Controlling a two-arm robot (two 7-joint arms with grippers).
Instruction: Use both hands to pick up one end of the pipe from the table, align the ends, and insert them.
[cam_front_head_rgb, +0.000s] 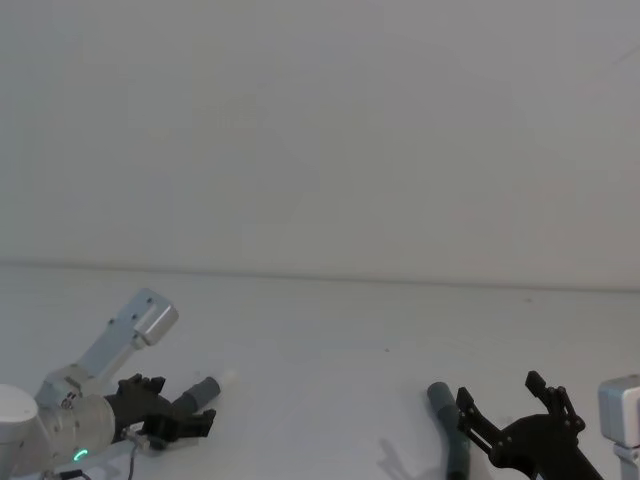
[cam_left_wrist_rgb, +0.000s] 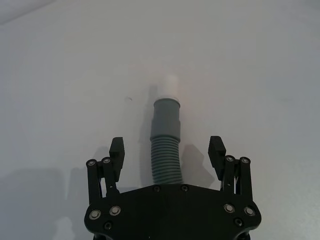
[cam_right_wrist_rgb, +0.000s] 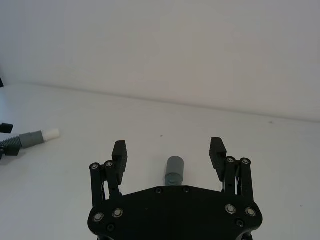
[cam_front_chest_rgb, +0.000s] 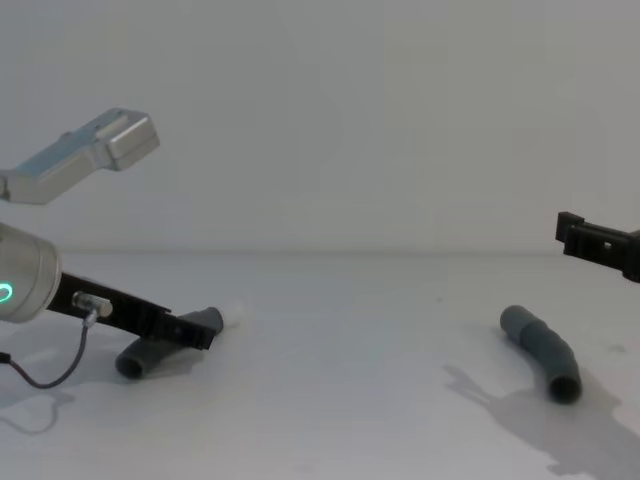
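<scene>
I see left gripper (cam_left_wrist_rgb: 167, 147) jaws spread, white-tipped hose (cam_left_wrist_rgb: 165, 160) between them (not touching) | right gripper (cam_right_wrist_rgb: 169, 147) jaws spread, raised over plain grey hose (cam_right_wrist_rgb: 174, 172) | both on worktop (cam_front_head_rgb: 330, 380)

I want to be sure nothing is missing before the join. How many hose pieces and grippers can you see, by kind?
Grey corrugated hose pieces: 2 (white-tipped hose piece, plain grey hose piece)
Black grippers: 2 (left gripper, right gripper), both with jaws open
Total: 4
</scene>
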